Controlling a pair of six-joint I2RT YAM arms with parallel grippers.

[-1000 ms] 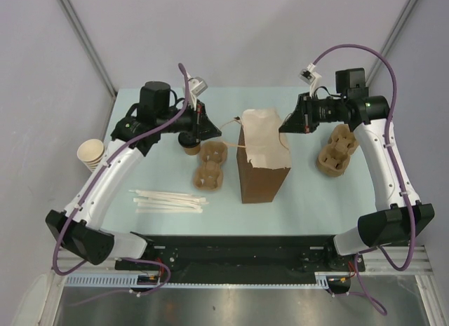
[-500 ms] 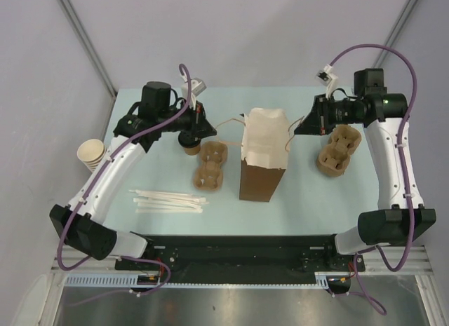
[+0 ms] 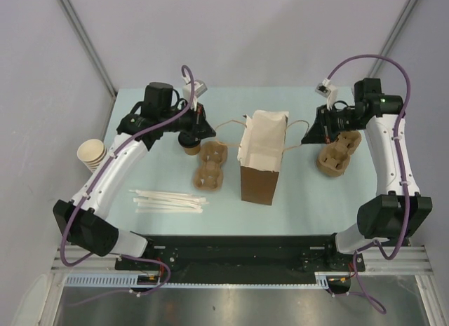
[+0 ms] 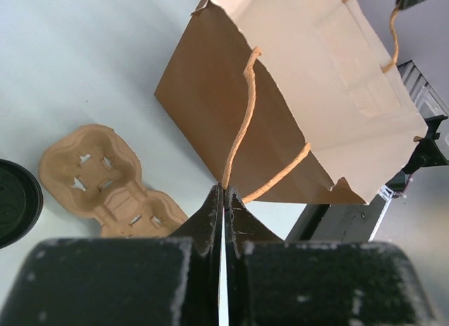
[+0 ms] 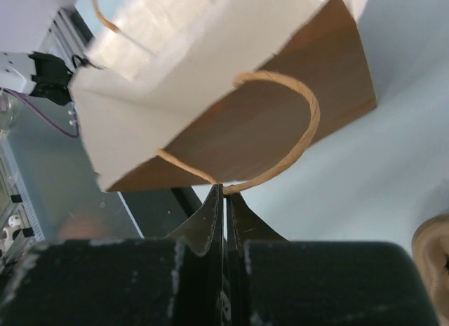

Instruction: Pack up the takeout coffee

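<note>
Takeout coffee is stood upright on the table in the upper left of the top view, its long axis vertical and its round black lid facing up. It is partly hidden under the left gripper. In the left wrist view only a slice of the lid is seen at the left edge. No writing can be read on it.

Just right of it a cup carrier is laid flat. At the centre a brown paper bag is stood with its mouth held open upward, and its bottom cannot be seen. The left gripper is pinched closed on the bag's left cord handle. The right gripper is pinched closed on the right cord handle. A second carrier is seen at the right.
</note>
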